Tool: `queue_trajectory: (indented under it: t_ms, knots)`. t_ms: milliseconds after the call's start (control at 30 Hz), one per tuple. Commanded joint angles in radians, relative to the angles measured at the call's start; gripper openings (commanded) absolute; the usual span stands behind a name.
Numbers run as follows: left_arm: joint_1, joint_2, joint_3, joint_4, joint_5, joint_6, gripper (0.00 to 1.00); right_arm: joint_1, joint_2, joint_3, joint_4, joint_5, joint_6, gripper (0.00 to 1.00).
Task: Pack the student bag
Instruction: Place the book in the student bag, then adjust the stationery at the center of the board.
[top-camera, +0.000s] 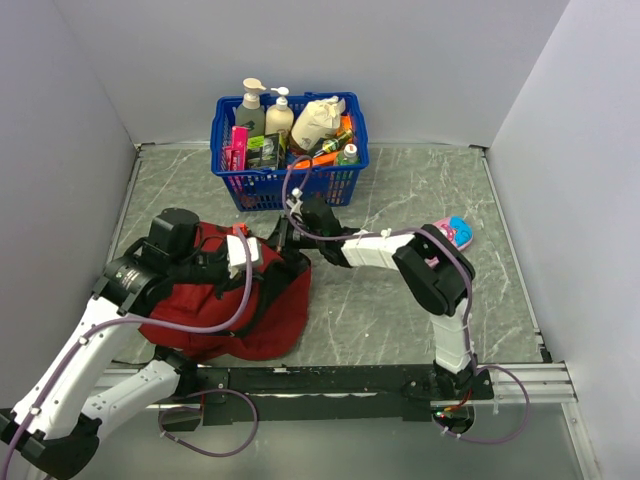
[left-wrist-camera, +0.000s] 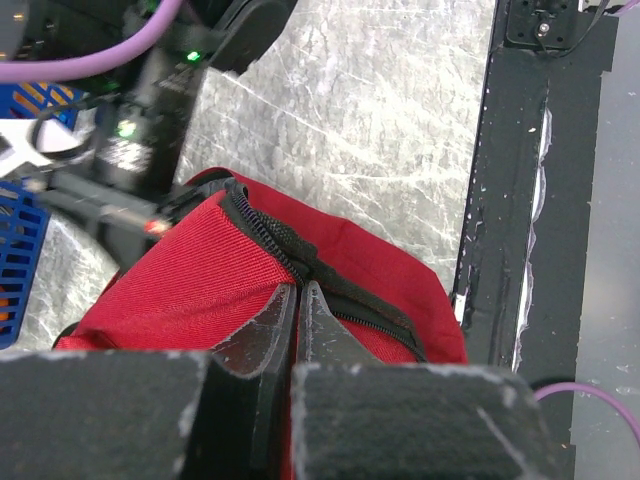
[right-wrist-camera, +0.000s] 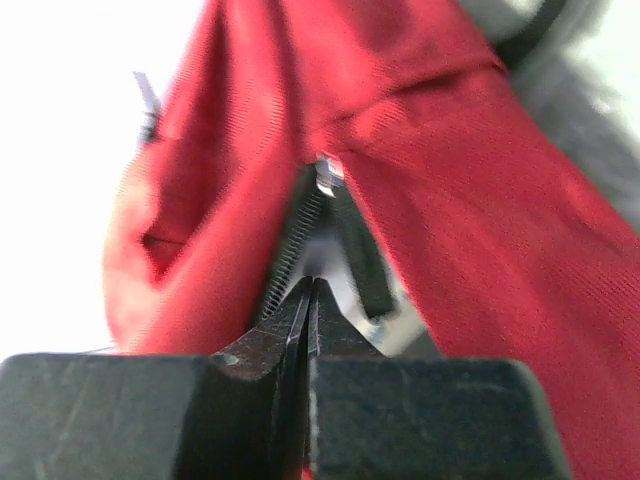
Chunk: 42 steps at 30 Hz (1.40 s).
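Top view: left gripper (top-camera: 243, 252) and right gripper (top-camera: 290, 228) meet at upper edge of student bag (top-camera: 235, 320). Bag slumps beneath and in front of both. Blue basket (top-camera: 232, 178) just beyond right gripper.

Left wrist: jaws pressed together, apparently pinching black zipper trim (left-wrist-camera: 335, 290) at tips; red fabric spreads below.

Right wrist: jaws closed on zipper edge, teeth running into tips, zipper slider (right-wrist-camera: 326, 175) just ahead.

Step, judged: opening bag mouth. Next calls for one side held steady and right gripper opened.
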Motion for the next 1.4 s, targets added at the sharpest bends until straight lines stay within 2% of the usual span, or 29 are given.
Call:
queue_trajectory:
  t_ms: [0, 33, 67, 100, 133, 167, 200, 267, 400, 467, 500, 533, 667, 833, 1033, 1367]
  knots:
    - [0.000, -0.031, 0.016, 0.058, 0.064, 0.006, 0.01, -0.005, -0.169, -0.067, -0.179, 0.029, -0.149, 0.00]
    - [-0.002, -0.032, 0.013, 0.060, 0.064, 0.005, 0.01, -0.007, -0.195, -0.069, -0.225, 0.036, -0.181, 0.00]
    - [-0.002, -0.034, 0.013, 0.058, 0.065, 0.006, 0.01, -0.011, -0.244, -0.064, -0.359, 0.052, -0.212, 0.44]
    - [-0.002, -0.034, 0.010, 0.063, 0.065, 0.003, 0.01, -0.018, -0.270, -0.065, -0.401, 0.066, -0.262, 0.53]
    - [0.000, -0.032, 0.005, 0.068, 0.067, 0.002, 0.01, -0.025, -0.301, -0.078, -0.429, 0.069, -0.273, 0.69]
    - [0.000, -0.031, 0.002, 0.071, 0.065, -0.005, 0.01, -0.042, -0.371, -0.101, -0.431, 0.051, -0.272, 0.79]
    - [-0.002, -0.031, 0.001, 0.075, 0.065, -0.006, 0.01, -0.085, -0.407, -0.148, -0.423, 0.040, -0.254, 1.00]
    - [-0.002, -0.027, -0.001, 0.084, 0.065, -0.012, 0.01, -0.149, -0.523, -0.183, -0.444, 0.027, -0.240, 1.00]
    - [0.000, -0.024, 0.005, 0.084, 0.062, -0.012, 0.01, -0.361, -0.724, -0.304, -0.541, 0.080, -0.192, 1.00]
    - [-0.002, -0.024, 0.007, 0.084, 0.059, -0.009, 0.01, -0.522, -0.790, -0.332, -0.617, 0.073, -0.198, 1.00]
    - [-0.002, -0.023, 0.008, 0.083, 0.062, -0.008, 0.01, -0.569, -0.798, -0.335, -0.659, 0.103, -0.203, 1.00]
    - [0.000, -0.024, 0.010, 0.083, 0.065, -0.008, 0.01, -0.670, -0.797, -0.326, -0.770, 0.115, -0.212, 1.00]
    - [0.000, -0.017, 0.010, 0.091, 0.074, -0.015, 0.01, -0.838, -0.732, -0.289, -0.920, 0.230, -0.272, 1.00]
    - [0.000, -0.009, 0.027, 0.091, 0.076, -0.018, 0.01, -0.890, -0.783, -0.432, -0.856, 0.465, -0.203, 1.00]
    - [0.000, -0.006, 0.028, 0.095, 0.079, -0.023, 0.01, -0.909, -0.740, -0.409, -0.900, 0.617, -0.220, 1.00]
    - [-0.002, -0.006, 0.034, 0.091, 0.077, -0.018, 0.01, -0.946, -0.559, -0.296, -0.892, 0.691, -0.206, 1.00]
